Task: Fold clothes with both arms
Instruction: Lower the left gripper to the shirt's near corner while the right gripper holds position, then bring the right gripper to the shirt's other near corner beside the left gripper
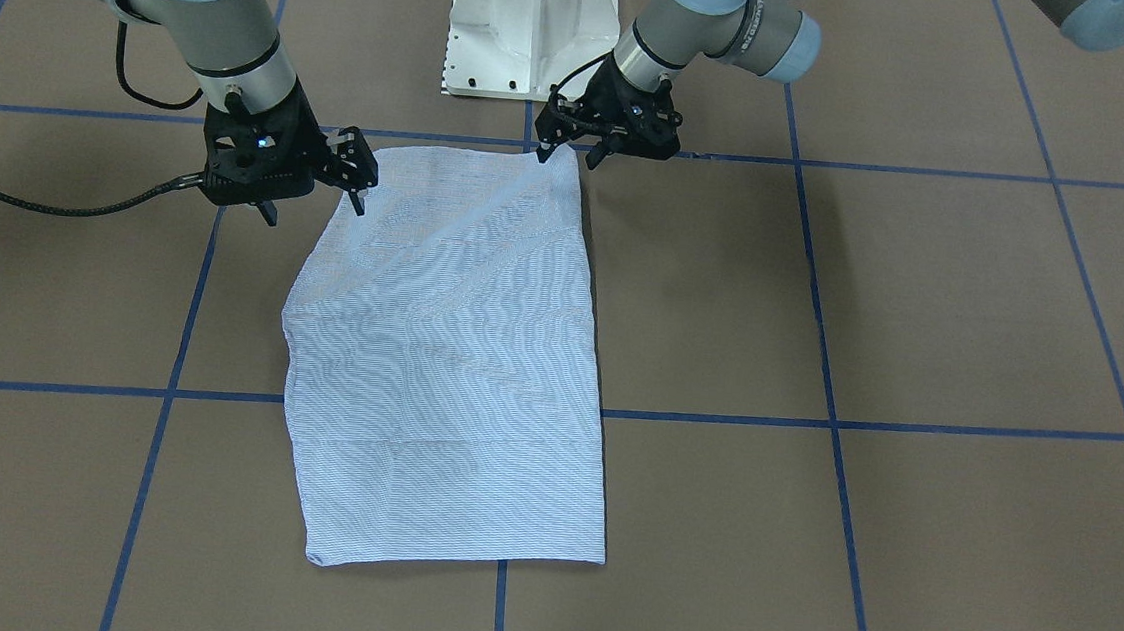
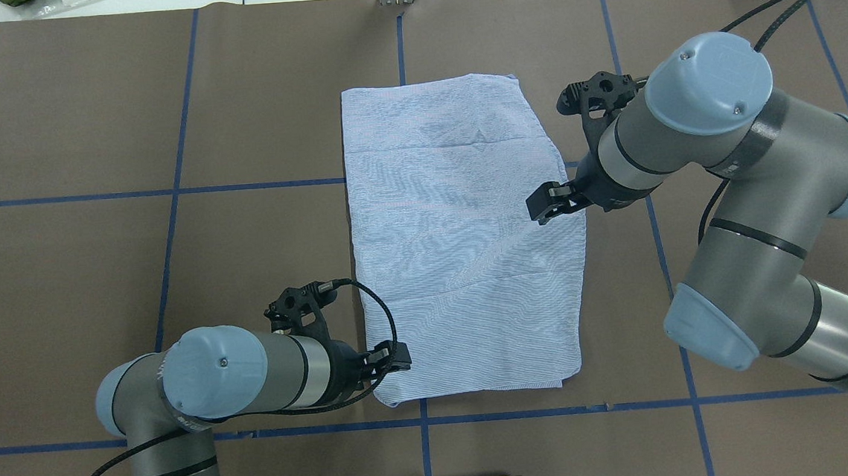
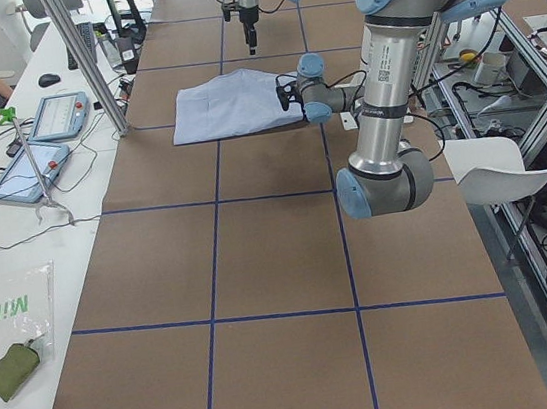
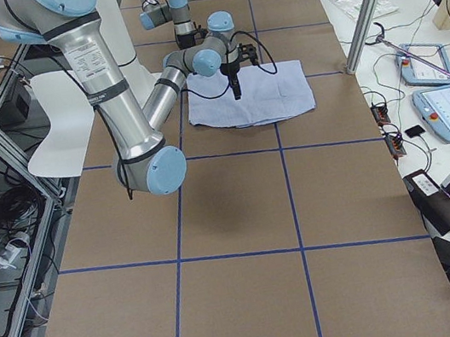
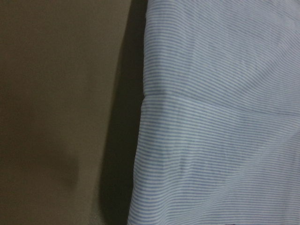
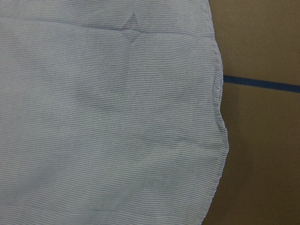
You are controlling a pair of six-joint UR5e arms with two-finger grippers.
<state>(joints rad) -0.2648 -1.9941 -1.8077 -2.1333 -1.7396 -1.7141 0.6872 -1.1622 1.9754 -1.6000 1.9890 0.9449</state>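
Striped light-blue-and-white shirt [image 1: 448, 367], folded rectangular by the brown bench's [image 1: 923, 314] robot-side edge, meets the black left gripper [image 1: 568, 155] and right gripper [image 1: 315, 208], fingers spread and empty, from the front; overhead, the right one sits farther along its edge, so I'd pinch the near corner with the left one through all layers.

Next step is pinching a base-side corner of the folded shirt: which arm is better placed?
Left, probably. The left gripper is open right at the shirt corner; the right gripper hangs higher, over its edge.

Left wrist view blurry; shirt [image 5: 215, 117] runs off its top, right & btm edges. Left gripper [image 1: 568, 155] tip hovers above shirt corner nr robot-side edge of tabletop [image 1: 923, 314].
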